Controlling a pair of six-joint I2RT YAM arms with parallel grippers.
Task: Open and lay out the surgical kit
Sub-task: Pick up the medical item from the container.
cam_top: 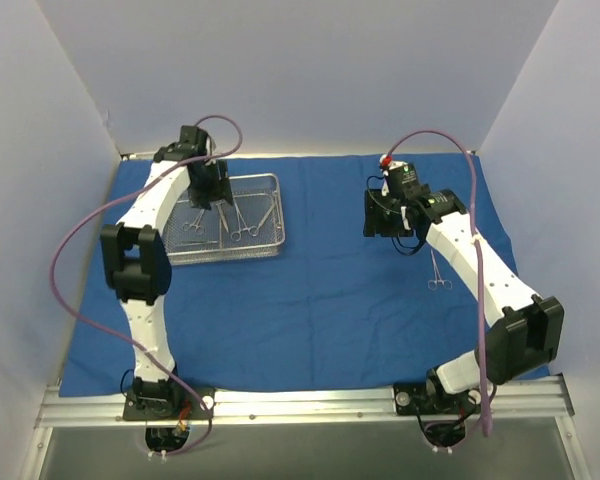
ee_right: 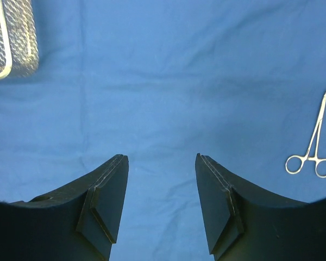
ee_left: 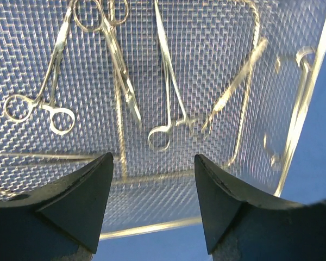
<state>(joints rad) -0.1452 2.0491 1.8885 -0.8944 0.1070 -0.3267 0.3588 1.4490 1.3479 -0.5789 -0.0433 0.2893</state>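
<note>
- Top external view: the royal-blue cloth wrap lies opened out flat under both arms.
- The wire-mesh tray sits on the far left part of the cloth, with several ring-handled instruments lying inside it.
- The left gripper hangs over the tray's left half; from this height I cannot tell how its fingers stand.
- The right gripper is over bare cloth on the right side, well apart from the tray.
- One lone instrument lies on the cloth just beside the right arm, rings toward the near edge.
- Left wrist view: the left gripper has its fingers apart with nothing between them, above the tray's mesh floor.
- A clamp lies at the left of the mesh, and a long, thin instrument lies in the middle; others lie apart from each other, and those at the right are blurred.
- Right wrist view: the right gripper also has its fingers spread and holds nothing, over plain blue cloth.
- The single instrument lies flat on the cloth at the right edge, tip pointing away, clear of the fingers.
- A corner of the tray shows at the top left.
</note>
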